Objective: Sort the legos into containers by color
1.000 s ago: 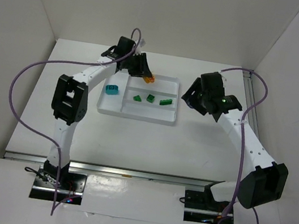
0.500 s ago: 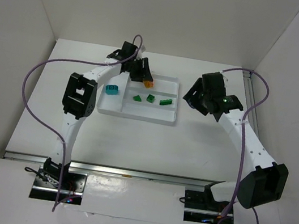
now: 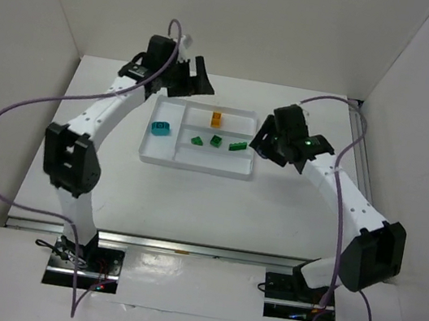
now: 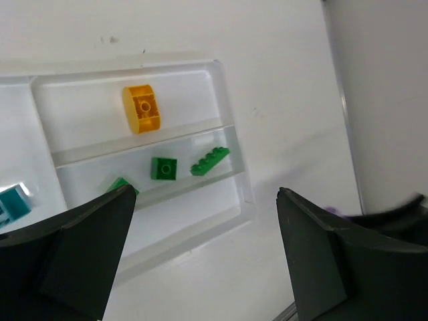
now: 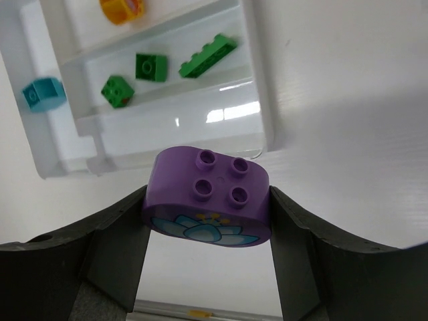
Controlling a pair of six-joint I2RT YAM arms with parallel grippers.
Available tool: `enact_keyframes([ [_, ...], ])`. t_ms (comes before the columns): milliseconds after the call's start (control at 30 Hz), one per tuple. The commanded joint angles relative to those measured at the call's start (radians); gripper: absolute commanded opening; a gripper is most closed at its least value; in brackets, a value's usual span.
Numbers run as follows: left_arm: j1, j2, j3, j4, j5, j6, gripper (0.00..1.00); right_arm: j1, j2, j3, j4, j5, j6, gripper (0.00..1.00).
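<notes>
My left gripper [image 4: 200,247] stands spread near the far left corner of the white divided plastic tray [image 3: 196,169]. My right gripper [image 5: 207,231] pinches the purple rounded plastic brick [image 5: 207,190] just outside the tray's right wall (inside: orange plastic brick [image 3: 216,118] far, three green plastic bricks [image 3: 215,140] middle, teal plastic brick [image 3: 160,127] left).

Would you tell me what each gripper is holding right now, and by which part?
The right gripper clamps the purple brick by its two short ends; the left gripper, open, holds nothing.
</notes>
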State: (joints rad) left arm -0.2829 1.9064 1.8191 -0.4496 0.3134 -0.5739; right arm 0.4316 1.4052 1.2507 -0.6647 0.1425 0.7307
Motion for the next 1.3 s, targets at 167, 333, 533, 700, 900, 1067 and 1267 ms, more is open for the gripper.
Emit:
enact_keyframes([
  [167, 0.037, -0.4, -0.365, 0.06, -0.079, -0.033, 0.99, 0.179, 0.267, 0.159, 0.089, 0.046, -0.073, 0.48],
  [333, 0.056, -0.468, -0.449, 0.04, -0.079, -0.023, 0.99, 0.211, 0.388, 0.213, 0.089, 0.058, -0.105, 0.48],
  [533, 0.056, -0.503, -0.481, 0.031, -0.105, -0.014, 0.99, 0.22, 0.433, 0.213, 0.12, 0.078, -0.093, 0.48],
  [700, 0.065, -0.471, -0.529, 0.063, -0.053, -0.023, 0.99, 0.22, 0.503, 0.249, 0.132, 0.104, -0.102, 0.48],
  [900, 0.065, -0.471, -0.541, 0.074, -0.043, -0.023, 0.99, 0.22, 0.548, 0.3, 0.088, 0.117, -0.111, 0.59],
  [1067, 0.065, -0.48, -0.541, 0.074, -0.053, -0.023, 0.99, 0.22, 0.558, 0.309, 0.067, 0.108, -0.12, 0.77],
  [1267, 0.065, -0.48, -0.523, 0.074, -0.053, -0.014, 0.99, 0.23, 0.525, 0.309, 0.033, 0.118, -0.131, 0.96],
])
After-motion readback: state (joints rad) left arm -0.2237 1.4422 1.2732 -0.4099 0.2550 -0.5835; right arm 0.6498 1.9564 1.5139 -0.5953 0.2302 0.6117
